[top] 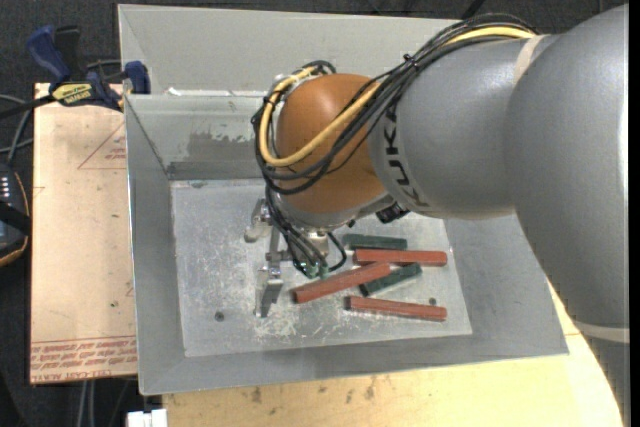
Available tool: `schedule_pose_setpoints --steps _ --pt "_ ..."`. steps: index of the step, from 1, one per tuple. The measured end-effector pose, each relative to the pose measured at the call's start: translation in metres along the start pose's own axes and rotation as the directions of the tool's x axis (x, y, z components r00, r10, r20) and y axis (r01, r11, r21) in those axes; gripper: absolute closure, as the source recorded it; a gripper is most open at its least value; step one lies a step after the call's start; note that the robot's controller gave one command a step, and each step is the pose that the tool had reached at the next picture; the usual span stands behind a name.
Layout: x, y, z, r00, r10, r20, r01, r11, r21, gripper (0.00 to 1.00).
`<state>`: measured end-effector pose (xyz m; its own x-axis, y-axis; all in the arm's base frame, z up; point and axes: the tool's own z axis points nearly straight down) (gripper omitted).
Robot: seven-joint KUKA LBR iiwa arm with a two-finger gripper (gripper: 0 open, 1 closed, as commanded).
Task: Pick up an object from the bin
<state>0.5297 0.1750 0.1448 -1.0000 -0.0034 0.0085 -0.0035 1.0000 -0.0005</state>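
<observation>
We see slim, flat red sticks (340,282) and dark green sticks (378,242) on the scratched grey bin (210,245) floor. The gripper (268,300) points down just left of them; released or clenched, we cannot tell.

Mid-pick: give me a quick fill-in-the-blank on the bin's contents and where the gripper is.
1. Beside the red sticks lie dark ____ ones.
2. In the camera view, the gripper is to the ____ of all these sticks.
3. The wrist cover above it is ____.
Missing words: green; left; orange.
</observation>
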Motion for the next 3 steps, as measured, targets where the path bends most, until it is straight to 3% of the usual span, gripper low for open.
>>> schedule_pose_setpoints --steps 1,2,3 --pt "-0.002 -0.001 -0.004 1.000 0.003 0.008 -0.003 1.000 -0.002 0.00" --pt "0.001 -0.045 0.042 1.000 0.024 0.015 -0.023 1.000 -0.005 0.00" --pt "-0.001 -0.067 0.051 0.999 0.044 0.004 -0.044 0.999 -0.001 0.00"
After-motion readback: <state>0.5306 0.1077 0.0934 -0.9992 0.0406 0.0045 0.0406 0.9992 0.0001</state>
